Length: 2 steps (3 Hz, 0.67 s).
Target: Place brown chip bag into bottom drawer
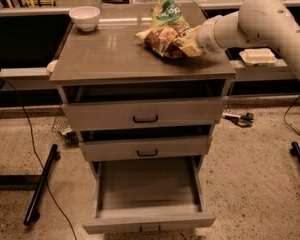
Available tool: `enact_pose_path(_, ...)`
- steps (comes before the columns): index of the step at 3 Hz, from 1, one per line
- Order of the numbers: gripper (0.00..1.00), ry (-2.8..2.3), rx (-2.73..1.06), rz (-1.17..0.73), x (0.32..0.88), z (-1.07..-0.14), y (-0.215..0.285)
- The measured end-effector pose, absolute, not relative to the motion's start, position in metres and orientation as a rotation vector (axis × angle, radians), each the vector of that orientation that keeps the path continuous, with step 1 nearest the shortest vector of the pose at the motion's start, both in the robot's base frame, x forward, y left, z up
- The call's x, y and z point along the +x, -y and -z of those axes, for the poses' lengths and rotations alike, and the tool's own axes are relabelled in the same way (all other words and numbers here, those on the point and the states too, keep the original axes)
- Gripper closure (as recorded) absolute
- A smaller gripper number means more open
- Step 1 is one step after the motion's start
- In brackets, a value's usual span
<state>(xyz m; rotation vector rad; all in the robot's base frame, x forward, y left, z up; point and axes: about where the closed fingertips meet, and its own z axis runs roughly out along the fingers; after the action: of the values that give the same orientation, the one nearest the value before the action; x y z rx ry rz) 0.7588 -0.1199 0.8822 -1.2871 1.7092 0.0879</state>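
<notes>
The brown chip bag (162,38) is at the back right of the cabinet top, just in front of the green snack bag (166,10). My gripper (188,42) reaches in from the right and is shut on the brown bag's right end. The bag still lies on the top. The bottom drawer (149,223) is pulled fully out at floor level, and its grey tray holds nothing. It lies directly below and in front of the cabinet.
A white bowl (85,18) stands at the back left of the cabinet top (105,54). The top drawer (145,115) and the middle drawer (146,149) are nearly shut. A white container (259,56) sits on the right shelf. A black stand leg (40,184) and cables lie on the floor at left.
</notes>
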Motion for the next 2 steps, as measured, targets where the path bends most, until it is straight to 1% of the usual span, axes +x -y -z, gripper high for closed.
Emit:
enact_pose_path(1,1.00,-1.652,-1.259,-0.045,0.727,-0.915,0.131)
enact_pose_path(2,1.00,-1.678,-1.224,0.084,0.676,-0.944,0.155)
